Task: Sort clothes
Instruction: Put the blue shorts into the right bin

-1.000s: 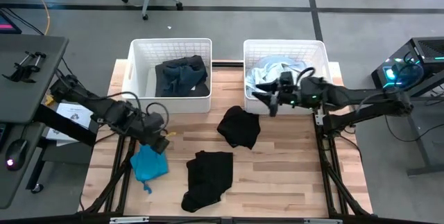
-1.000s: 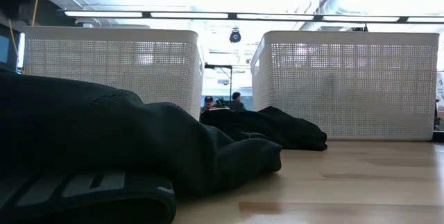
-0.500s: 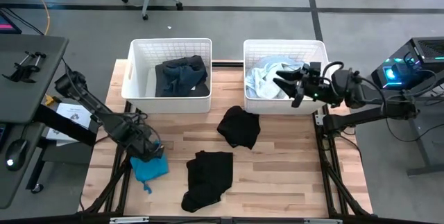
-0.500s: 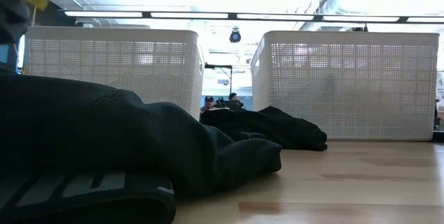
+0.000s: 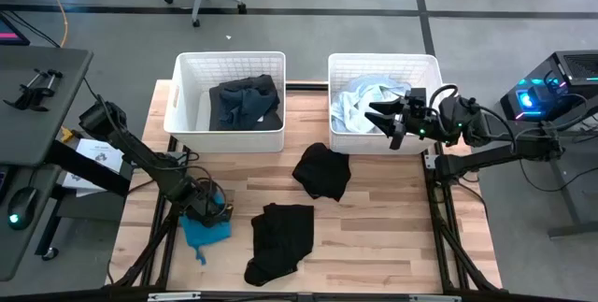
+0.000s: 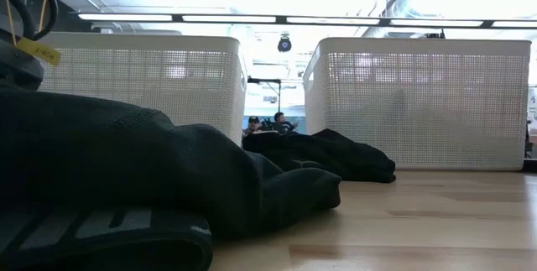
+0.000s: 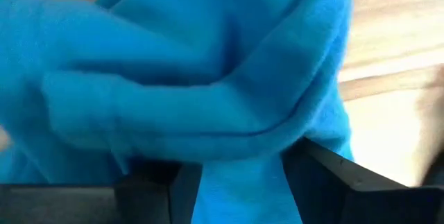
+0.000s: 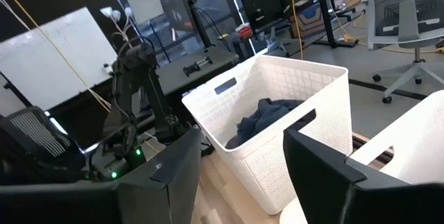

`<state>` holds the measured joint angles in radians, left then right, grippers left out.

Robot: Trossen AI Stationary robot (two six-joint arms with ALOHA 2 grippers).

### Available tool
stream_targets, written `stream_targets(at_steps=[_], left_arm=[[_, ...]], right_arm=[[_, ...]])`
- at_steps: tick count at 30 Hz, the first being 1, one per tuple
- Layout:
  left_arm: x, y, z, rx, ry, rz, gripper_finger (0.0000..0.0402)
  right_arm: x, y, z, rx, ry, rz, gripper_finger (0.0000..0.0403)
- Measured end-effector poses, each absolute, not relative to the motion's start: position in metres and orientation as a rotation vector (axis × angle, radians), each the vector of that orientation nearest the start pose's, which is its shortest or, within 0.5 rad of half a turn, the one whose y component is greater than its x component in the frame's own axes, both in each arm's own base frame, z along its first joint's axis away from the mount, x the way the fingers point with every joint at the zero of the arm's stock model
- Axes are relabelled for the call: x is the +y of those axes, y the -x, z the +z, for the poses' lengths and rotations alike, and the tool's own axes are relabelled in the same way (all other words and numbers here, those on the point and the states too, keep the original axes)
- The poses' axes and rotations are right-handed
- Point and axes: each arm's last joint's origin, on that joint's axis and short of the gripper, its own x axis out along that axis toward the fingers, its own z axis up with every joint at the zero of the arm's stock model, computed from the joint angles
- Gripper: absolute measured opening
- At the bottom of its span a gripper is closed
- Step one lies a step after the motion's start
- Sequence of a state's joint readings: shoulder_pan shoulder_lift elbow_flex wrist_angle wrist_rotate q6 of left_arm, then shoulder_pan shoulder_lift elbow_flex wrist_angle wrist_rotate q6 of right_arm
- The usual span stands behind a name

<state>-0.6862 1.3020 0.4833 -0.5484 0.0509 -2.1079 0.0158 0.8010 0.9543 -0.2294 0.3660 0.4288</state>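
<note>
A bright blue garment (image 5: 204,229) lies on the table near its left edge. My left gripper (image 5: 209,212) is down on it, open, and the blue cloth fills the left wrist view (image 7: 208,78). My right gripper (image 5: 385,115) is open and empty above the right basket (image 5: 383,57), which holds pale grey-blue and white garments (image 5: 358,102). The left basket (image 5: 184,87) holds dark grey and navy garments (image 5: 245,102). One black garment (image 5: 322,171) lies on the table's middle. Another (image 5: 280,238) lies by the near edge. My left gripper comes at the bright blue garment from above, slanting from the table's left. A raised fold of the cloth (image 7: 239,182) sits between its two open fingers (image 7: 316,175) and touches them. The garment lies bunched on the table.
The two white lattice baskets stand side by side at the table's far edge, as the low view shows (image 6: 134,78) (image 6: 419,95). The near black garment (image 6: 126,179) fills the low view's left. Bare wood (image 5: 392,227) lies at the near right.
My left gripper has gone toward the table's near edge and down onto the bright blue garment. My right gripper has drawn back from over the pale garments toward the table's right edge and now stays there, open.
</note>
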Motion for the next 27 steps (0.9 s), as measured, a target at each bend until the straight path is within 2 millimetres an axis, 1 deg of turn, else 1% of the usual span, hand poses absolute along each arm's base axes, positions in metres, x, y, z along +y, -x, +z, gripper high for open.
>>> stream_targets(at_steps=[3,6,10,13,14,15,18,22,25,27], left_arm=[[-0.116,-0.14,0.123,1.308,1.217,0.888,0.0169],[-0.114,-0.139,0.122,1.329,1.158,0.875,0.014],[-0.112,-0.137,0.122,1.348,1.099,0.857,0.0081],[-0.112,-0.138,0.122,1.326,1.084,0.852,0.0026],[-0.112,-0.138,0.122,1.315,1.082,0.848,0.0015],[-0.112,-0.14,0.123,1.29,1.085,0.839,0.001],[-0.111,-0.144,0.125,1.17,1.081,0.807,0.0013],[-0.11,-0.152,0.139,1.066,1.051,0.761,0.0003],[-0.113,-0.164,0.161,0.958,1.058,0.668,0.0003],[-0.114,-0.172,0.177,0.889,1.025,0.607,0.0001]], right_arm=[[-0.008,-0.156,0.386,-0.028,-0.415,-0.355,0.0193],[-0.008,-0.148,0.39,-0.055,-0.414,-0.349,0.0193],[-0.009,-0.143,0.392,-0.075,-0.413,-0.366,0.0193],[-0.009,-0.144,0.392,-0.074,-0.411,-0.384,0.0193],[-0.009,-0.145,0.391,-0.07,-0.411,-0.391,0.0193],[-0.009,-0.147,0.39,-0.062,-0.412,-0.394,0.0193],[-0.009,-0.153,0.385,-0.017,-0.419,-0.404,0.0193],[-0.008,-0.161,0.374,0.083,-0.427,-0.381,0.0193],[-0.006,-0.165,0.364,0.187,-0.434,-0.346,0.0193],[-0.005,-0.165,0.357,0.264,-0.448,-0.327,0.0193]])
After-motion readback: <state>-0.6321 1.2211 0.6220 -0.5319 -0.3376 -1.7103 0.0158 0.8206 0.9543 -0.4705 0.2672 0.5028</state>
